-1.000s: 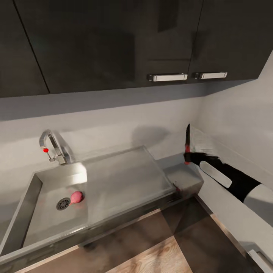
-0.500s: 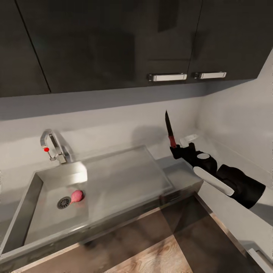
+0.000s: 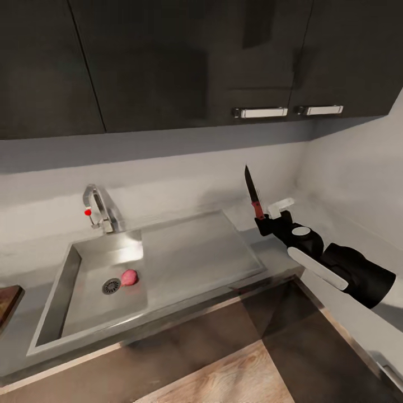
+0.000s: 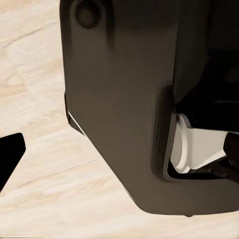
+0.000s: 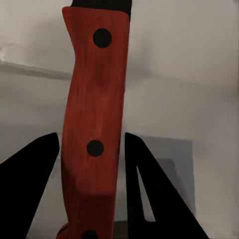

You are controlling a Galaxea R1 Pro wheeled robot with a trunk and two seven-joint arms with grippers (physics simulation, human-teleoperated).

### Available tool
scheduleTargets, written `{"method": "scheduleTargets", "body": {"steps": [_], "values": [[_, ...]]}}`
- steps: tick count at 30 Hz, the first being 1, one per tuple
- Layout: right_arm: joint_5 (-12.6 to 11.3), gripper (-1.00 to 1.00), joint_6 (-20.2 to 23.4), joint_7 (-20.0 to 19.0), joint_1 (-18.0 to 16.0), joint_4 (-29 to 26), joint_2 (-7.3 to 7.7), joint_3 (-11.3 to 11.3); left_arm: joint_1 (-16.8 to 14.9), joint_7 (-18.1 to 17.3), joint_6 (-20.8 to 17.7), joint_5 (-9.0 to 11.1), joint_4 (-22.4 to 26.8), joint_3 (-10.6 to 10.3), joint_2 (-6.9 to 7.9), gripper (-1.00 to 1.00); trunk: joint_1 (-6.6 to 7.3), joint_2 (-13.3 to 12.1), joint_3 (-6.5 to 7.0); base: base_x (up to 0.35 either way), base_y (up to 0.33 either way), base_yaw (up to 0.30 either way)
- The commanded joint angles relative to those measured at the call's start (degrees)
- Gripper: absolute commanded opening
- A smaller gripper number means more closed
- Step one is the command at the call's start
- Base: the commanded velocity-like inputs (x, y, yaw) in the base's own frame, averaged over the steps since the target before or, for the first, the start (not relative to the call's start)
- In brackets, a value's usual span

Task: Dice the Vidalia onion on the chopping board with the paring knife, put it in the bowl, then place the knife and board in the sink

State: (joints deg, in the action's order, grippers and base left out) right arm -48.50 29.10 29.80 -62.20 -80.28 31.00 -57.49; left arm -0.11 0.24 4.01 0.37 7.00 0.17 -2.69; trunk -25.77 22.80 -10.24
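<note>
Since the earlier frames, the whole head view has shifted: the sink now sits further right in the picture and a corner of the chopping board appears at the left edge, which is camera movement. Over the same interval the right arm has brought the paring knife up and inward from the corner toward the sink.

Right pincer: closed on the knife's reddish handle, blade pointing up and tilted slightly toward the wall, held in the air above the right end of the desk, just beyond the drainboard. In the right wrist view the handle stands between the two dark fingers, which press against it on both sides.

Left pincer: two dark fingertips show wide apart in the left wrist view, over pale wood floor; it is open.

Sink: the tap with its red dot stands at the back left. A small pinkish onion lies on the basin floor, touching or just beside the drain.
</note>
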Motion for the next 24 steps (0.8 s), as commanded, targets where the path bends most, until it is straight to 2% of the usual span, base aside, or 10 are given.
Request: {"method": "scheduleTargets", "body": {"steps": [1, 4, 9, 13, 24], "values": [[-0.43, -1.0, 0.05, 0.59, -0.12, -0.12, 0.23, -0.49, -0.01, 0.03, 0.12, 0.04, 0.03, 0.01, 0.11, 1.0, -0.02, 0.12, -0.11, -0.14, 0.119, 0.235], [0.22, -1.0, 0.07, 0.61, -0.12, -0.13, 0.53, -2.51, -0.04, 0.03, 0.12, 0.02, 0.03, -0.04, 0.27, 1.0, -0.02, 0.12, -0.12, -0.127, 0.107, 0.241], [3.65, -1.0, 0.07, 0.6, -0.12, -0.14, 0.63, -4.66, -0.03, 0.03, 0.12, 0.05, 0.03, -0.01, 0.33, 1.0, -0.02, 0.12, -0.25, -0.106, 0.063, 0.244], [4.97, -1.0, 0.08, 0.6, -0.12, -0.14, 0.64, -4.94, -0.03, 0.03, 0.12, 0.03, 0.03, 0.0, 0.32, 1.0, -0.02, 0.12, -0.28, -0.09, 0.011, 0.246], [5.35, -1.0, 0.03, 0.61, -0.12, -0.14, 0.64, -4.91, -0.02, 0.03, 0.12, 0.04, 0.03, 0.01, 0.47, 1.0, -0.02, 0.12, -0.28, -0.032, 0.001, 0.271]]}}
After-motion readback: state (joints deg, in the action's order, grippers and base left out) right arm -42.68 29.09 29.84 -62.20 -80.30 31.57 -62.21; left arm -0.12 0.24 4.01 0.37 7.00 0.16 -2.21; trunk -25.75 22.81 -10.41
